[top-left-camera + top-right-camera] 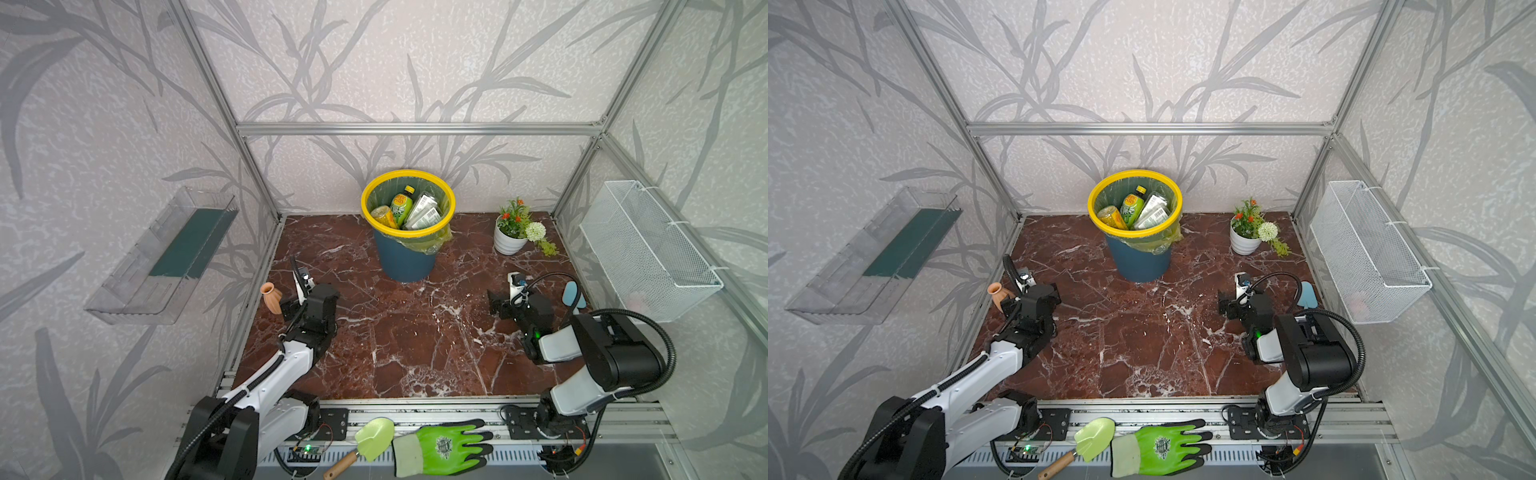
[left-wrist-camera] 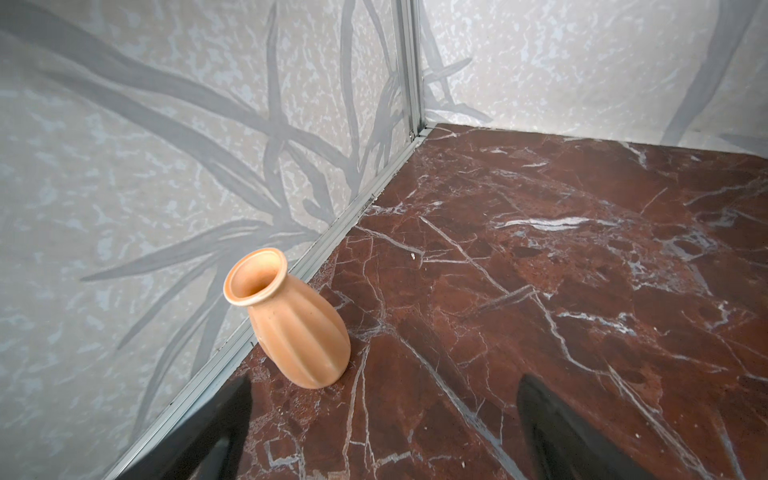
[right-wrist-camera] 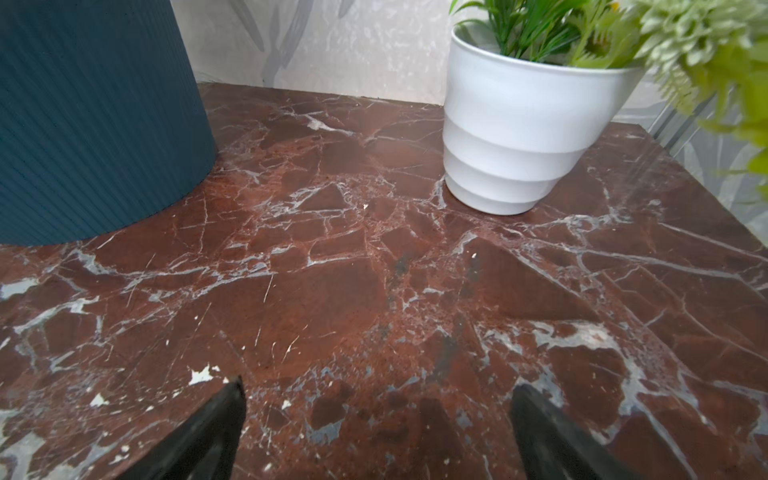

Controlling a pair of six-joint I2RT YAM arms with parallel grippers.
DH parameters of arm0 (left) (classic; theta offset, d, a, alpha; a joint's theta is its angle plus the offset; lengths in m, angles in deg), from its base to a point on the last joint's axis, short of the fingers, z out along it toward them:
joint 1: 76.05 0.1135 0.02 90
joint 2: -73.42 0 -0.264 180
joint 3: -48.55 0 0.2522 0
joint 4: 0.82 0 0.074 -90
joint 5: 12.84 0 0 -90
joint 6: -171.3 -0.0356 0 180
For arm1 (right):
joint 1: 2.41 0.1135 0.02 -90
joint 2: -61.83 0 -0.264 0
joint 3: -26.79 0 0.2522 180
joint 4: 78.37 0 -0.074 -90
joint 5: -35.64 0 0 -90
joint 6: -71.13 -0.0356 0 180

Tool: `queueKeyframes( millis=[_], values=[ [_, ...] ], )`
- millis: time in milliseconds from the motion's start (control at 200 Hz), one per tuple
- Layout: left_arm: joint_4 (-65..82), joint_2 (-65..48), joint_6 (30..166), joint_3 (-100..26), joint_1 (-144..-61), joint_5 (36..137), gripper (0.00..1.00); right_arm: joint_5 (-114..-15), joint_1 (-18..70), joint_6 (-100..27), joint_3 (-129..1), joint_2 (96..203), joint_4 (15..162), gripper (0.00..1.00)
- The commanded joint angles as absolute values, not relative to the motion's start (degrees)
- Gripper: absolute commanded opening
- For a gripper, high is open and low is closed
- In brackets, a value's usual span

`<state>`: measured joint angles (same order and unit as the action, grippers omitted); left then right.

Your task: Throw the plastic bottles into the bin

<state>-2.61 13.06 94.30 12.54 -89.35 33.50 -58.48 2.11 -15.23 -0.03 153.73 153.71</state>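
The left gripper [image 2: 385,382] stands wide open with nothing between its jaws. It hangs well above bare marble, and in both top views the terracotta vase [image 2: 291,324] is just beside it at about 9 o'clock. The right gripper [image 3: 379,384] is spread just as wide and is also empty. The white flower pot [image 3: 519,137] is near it at 12 o'clock and the bin [image 1: 405,259] at 11 o'clock.

From this the task looks finished, or all but. No bottle lies on the table [image 1: 395,340] in any view. Every one of the plastic bottles [image 1: 415,208] that shows is inside the bin, which stands at the table's 12 o'clock by the back wall. Nothing seems left to pick up.

- **Task things:** two grippers and one bin.
- **Bottles in the bin's mouth:** four show.
  - One green-labelled bottle [image 1: 401,205] with a dark cap.
  - One yellow bottle [image 1: 384,216].
  - Two white-labelled bottles [image 1: 428,218].
  - Any beneath these are hidden.
- **Other things:**
  - One vase and one flower pot.
  - One wire basket [image 1: 648,249] on the wall at 3 o'clock.
  - One clear shelf [image 1: 166,257] at 9 o'clock.
  - One glove [image 1: 444,446] and one trowel [image 1: 370,440] on the front rail at 6 o'clock.
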Motion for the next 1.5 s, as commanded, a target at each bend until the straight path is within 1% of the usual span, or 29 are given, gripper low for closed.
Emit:
queueKeyframes(
  millis=[0,45,130,225,450,645,775,865,1000,1055,1494],
  values=[
    [-12.34,12.14,94.41,15.73,-87.58,35.72,0.99,-57.08,2.34,-14.26,-3.45,153.23,153.73,0.99],
    [-15.54,11.54,93.81,17.09,-86.91,37.02,0.99,-57.09,2.32,-14.21,-5.95,152.34,147.76,0.99],
    [-21.64,10.14,92.85,19.03,-85.76,37.78,0.99,-57.59,2.25,-14.17,-8.58,152.27,142.70,0.99],
    [-25.14,8.91,91.46,19.84,-84.68,39.65,0.99,-57.45,2.25,-14.23,-8.58,152.42,143.21,0.99],
    [-30.95,3.97,86.04,18.92,-83.29,47.67,0.99,-57.52,2.25,-14.26,-8.42,152.56,143.67,0.99],
    [-35.52,-4.43,82.22,16.43,-82.36,52.76,0.99,-57.47,2.25,-14.17,-8.50,152.61,143.78,0.99],
    [-38.96,-10.37,83.62,15.78,-80.22,56.02,0.99,-57.44,2.27,-14.19,-8.45,152.62,143.76,0.99],
    [-44.09,-13.85,83.66,16.71,-78.45,60.81,0.99,-57.50,2.27,-14.21,-8.49,152.60,143.70,0.99],
    [-36.53,-13.48,84.10,13.20,-76.20,67.19,0.99,-57.44,2.25,-14.19,-8.48,152.55,143.69,0.99],
    [-31.20,-13.54,84.71,10.72,-75.23,69.17,0.99,-57.44,2.25,-14.21,-8.50,152.61,143.68,0.99],
    [-31.50,-13.59,84.62,10.77,-75.00,69.34,0.99,-57.44,2.25,-14.19,-8.41,152.61,143.80,0.99]
  ],
)
